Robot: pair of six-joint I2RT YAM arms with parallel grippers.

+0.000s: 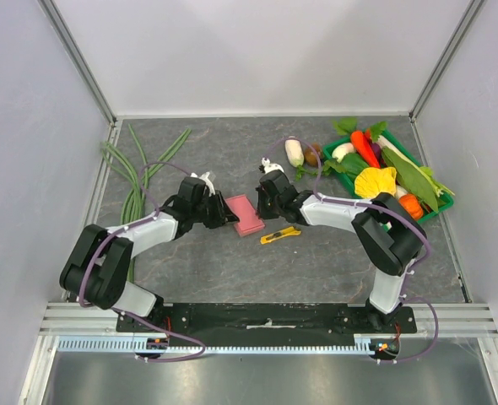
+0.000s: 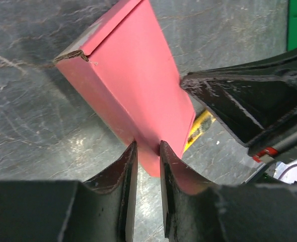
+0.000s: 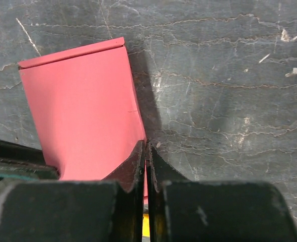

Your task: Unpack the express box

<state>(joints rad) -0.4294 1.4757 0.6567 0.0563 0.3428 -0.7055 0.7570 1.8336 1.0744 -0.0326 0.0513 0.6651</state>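
Pink-red cardboard, flat and rectangular: express box (image 1: 247, 216), lying about midway between the near and far edges of the table (image 1: 316, 274), slightly toward the left edge. Flanked on both sides, with the left gripper (image 2: 147, 169) at one end and the right gripper (image 3: 146, 154) at the opposite long edge.

Status of task: judged early. No contents visible anywhere outside the box, and no opening into the interior shown in any view. Flap end, seen from the left wrist, slightly gapped at one corner seam and otherwise closed down. Judged remaining: fold back the flap, extract whatever is inside, set it on the table.

Left jaws: drawn to a narrow slot, with the near corner of the box sitting in that slot; judged a pinch on the box. Right jaws: practically closed, tips against the box edge. Grip on a thin cardboard lip possible but not determinable.

Condition of box: faces smooth and unprinted, no tape or label visible, edges crisp, one corner slightly frayed. Yellow utility knife (image 1: 280, 235) just beside the box toward the near edge, in neither gripper.
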